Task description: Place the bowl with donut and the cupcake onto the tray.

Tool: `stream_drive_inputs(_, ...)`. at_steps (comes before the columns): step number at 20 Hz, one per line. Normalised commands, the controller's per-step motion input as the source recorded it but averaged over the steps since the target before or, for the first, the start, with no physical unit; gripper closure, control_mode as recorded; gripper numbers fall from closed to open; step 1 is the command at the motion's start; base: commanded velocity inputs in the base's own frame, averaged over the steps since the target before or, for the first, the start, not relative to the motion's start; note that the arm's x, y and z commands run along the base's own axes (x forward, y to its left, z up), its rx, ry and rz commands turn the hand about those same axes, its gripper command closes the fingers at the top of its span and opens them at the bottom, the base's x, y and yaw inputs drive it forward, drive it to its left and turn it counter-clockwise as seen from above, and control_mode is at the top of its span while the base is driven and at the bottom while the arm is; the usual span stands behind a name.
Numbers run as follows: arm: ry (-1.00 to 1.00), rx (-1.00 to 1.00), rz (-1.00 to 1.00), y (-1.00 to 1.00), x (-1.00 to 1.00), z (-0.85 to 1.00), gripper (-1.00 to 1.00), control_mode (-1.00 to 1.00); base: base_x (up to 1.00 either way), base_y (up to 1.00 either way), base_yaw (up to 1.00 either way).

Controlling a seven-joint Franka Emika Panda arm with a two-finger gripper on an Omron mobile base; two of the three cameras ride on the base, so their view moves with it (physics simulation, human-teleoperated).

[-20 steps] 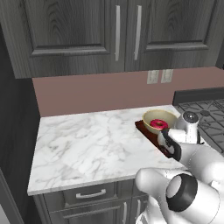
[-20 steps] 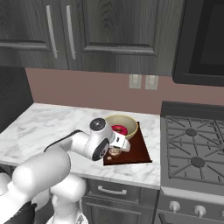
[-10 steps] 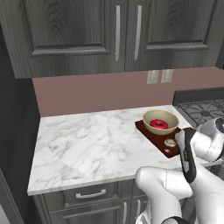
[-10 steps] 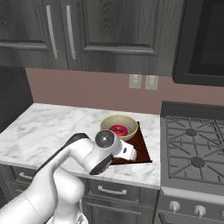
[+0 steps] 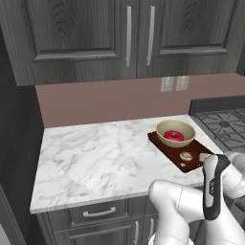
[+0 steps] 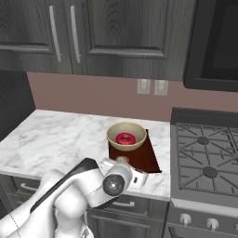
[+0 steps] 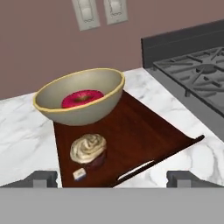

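The tan bowl [image 7: 78, 105] holds the pink-iced donut [image 7: 82, 98] and stands on the far half of the dark reddish-brown tray [image 7: 144, 131]. The small cupcake [image 7: 89, 149] sits upright on the tray just in front of the bowl. My gripper [image 7: 112, 178] is open and hangs back at the tray's near end, by the slot handle, with nothing between its fingers. From the base cameras, the bowl [image 5: 175, 133] [image 6: 126, 135], the cupcake [image 5: 185, 156] and the tray [image 5: 167, 146] [image 6: 144, 155] lie at the counter's right end.
A gas stove [image 6: 204, 160] adjoins the counter just right of the tray. Wall outlets [image 7: 100, 13] are on the backsplash behind the bowl. A tiny white block [image 7: 79, 174] lies on the tray beside the cupcake. Marble counter [image 5: 100, 158] stretches to the left.
The arm has drawn back and down from over the tray toward the counter's front edge, with its jaws staying open. Bowl, donut and cupcake have not moved.
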Motion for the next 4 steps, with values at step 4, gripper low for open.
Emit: stream_drive_inputs(4, -0.11, 0.02, 0.07, 0.0, -0.46, 0.18, -1.0, -1.0, 0.0, 0.0, 0.0)
